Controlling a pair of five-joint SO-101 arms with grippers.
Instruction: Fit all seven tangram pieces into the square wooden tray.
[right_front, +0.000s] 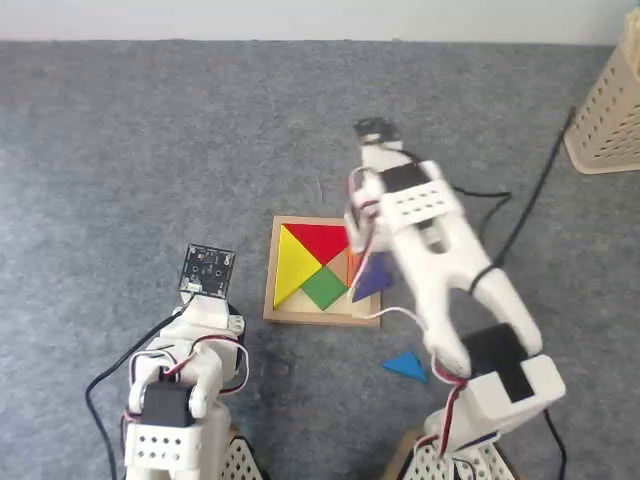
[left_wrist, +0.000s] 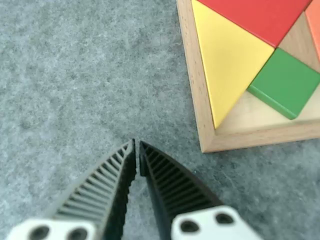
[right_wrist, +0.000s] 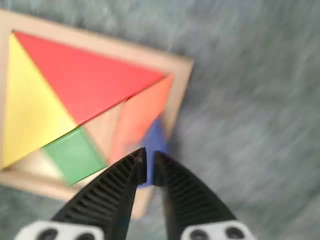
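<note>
Here, on a grey felt-covered table (right_front: 150, 150), the square wooden tray (right_front: 272, 290) sits at the centre of the high view, partly filled. A red triangle (right_front: 318, 240) lies along its upper edge, a yellow triangle (right_front: 293, 265) along its left edge, and a green square (right_front: 324, 288) sits below where the two meet. An orange piece (right_front: 353, 265) stands near the tray's right edge, with a purple piece (right_front: 374, 275) just beside it at the rim; whether the purple piece lies flat inside cannot be told. A blue triangle (right_front: 406, 366) rests on the table below and right of the tray, well apart from it.

The right end effector (right_wrist: 149, 159) hangs over the purple piece (right_wrist: 156, 142), its fingers drawn to a narrow slit with nothing visible between them. The left end effector (left_wrist: 137, 150), at the lower left of the high view, is poised over bare felt near the tray's lower-left corner (left_wrist: 207, 145), its fingers almost touching and holding nothing. A cream perforated basket (right_front: 610, 110) stands at the upper right.
</note>
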